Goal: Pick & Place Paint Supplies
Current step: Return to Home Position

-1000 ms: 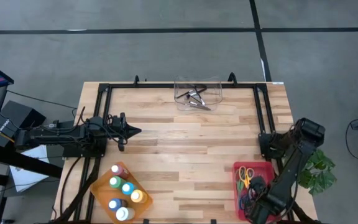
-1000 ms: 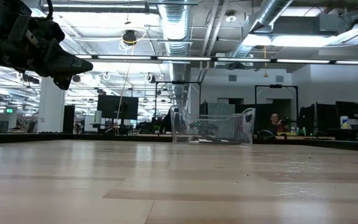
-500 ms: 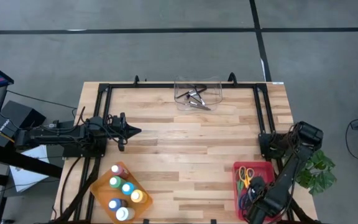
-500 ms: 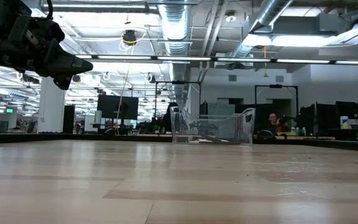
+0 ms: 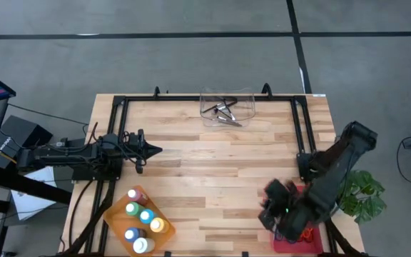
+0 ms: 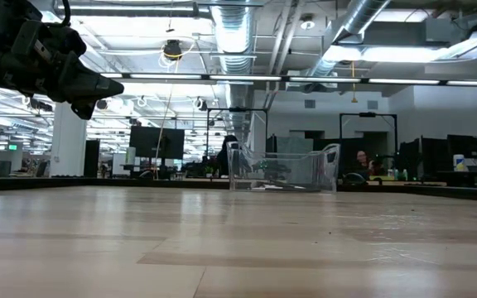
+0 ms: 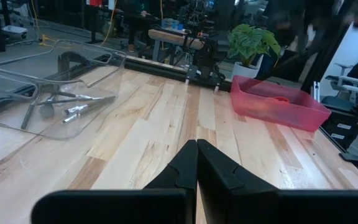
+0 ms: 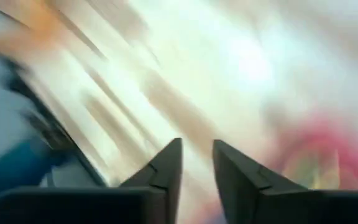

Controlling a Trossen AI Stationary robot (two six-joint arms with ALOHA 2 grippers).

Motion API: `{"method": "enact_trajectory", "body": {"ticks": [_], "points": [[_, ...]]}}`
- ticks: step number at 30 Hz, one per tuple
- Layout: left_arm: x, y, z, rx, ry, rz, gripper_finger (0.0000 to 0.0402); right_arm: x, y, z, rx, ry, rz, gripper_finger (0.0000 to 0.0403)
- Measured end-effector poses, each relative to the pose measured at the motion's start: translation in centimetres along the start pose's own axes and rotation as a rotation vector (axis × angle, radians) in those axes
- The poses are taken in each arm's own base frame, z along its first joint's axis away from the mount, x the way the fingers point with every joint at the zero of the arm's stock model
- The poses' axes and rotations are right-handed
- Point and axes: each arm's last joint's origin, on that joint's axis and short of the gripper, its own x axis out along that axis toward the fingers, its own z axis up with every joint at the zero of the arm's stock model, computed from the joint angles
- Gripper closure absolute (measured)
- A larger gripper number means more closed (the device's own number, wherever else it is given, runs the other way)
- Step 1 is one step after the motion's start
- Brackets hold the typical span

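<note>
I noted the right gripper (image 5: 273, 203) had swung left since the earlier frame, from over the red bin (image 5: 312, 234) to its left rim, fingers a narrow gap apart and empty. Left gripper (image 5: 152, 150) unchanged at the table's left, fingers pressed together. Bottles (image 5: 146, 216) sat in the orange tray (image 5: 114, 214), brushes (image 5: 223, 112) in the clear bin (image 5: 247, 96) — neither had moved.

Left tool (image 7: 196, 143) held level, closed tight — right tool (image 8: 197, 143) raised, slightly parted.
</note>
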Motion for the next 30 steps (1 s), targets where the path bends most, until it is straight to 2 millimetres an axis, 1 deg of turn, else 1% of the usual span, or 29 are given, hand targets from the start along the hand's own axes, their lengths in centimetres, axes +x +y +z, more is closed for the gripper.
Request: {"method": "enact_trajectory", "body": {"ticks": [2,4,6,8,11,14,17,20,22,26,30], "points": [[0.0,0.0,0.0,0.0,0.0,0.0,0.0401,-1.1,0.3,2.2,-0.15,-0.165,0.089,0.0351],[0.0,0.0,0.0,0.0,0.0,0.0,0.0402,-2.2,0.3,4.5,-0.3,-0.299,0.136,0.0386],[0.0,0.0,0.0,0.0,0.0,0.0,0.0402,-3.3,-0.1,7.1,-0.404,-0.39,0.168,0.0394],[0.0,0.0,0.0,0.0,0.0,0.0,0.0402,-4.5,-1.1,9.6,-0.468,-0.46,0.17,0.0393],[0.0,0.0,0.0,0.0,-0.001,0.0,0.0401,-6.2,-3.4,12.8,-0.55,-0.539,0.148,0.04],[0.0,0.0,0.0,0.0,-0.001,0.0,0.0401,-7.4,-6.0,14.9,-0.58,-0.606,0.144,0.0401],[0.0,0.0,0.0,0.0,0.0,0.0,0.0402,-7.4,-8.4,15.6,-0.613,-0.651,0.185,0.0401],[0.0,0.0,0.0,0.0,-0.001,0.0,0.0402,-6.3,-11.0,15.2,-0.619,-0.688,0.215,0.0402],[0.0,0.0,0.0,0.0,0.0,0.0,0.0401,-5.3,-12.9,14.5,-0.591,-0.722,0.238,0.0402],[0.0,0.0,0.0,0.0,0.0,0.0,0.0402,-2.4,-16.3,12.7,-0.555,-0.778,0.305,0.0402],[0.0,0.0,0.0,0.0,0.0,0.0,0.0401,0.0,-18.9,10.8,-0.563,-0.89,0.381,0.0402]]}}
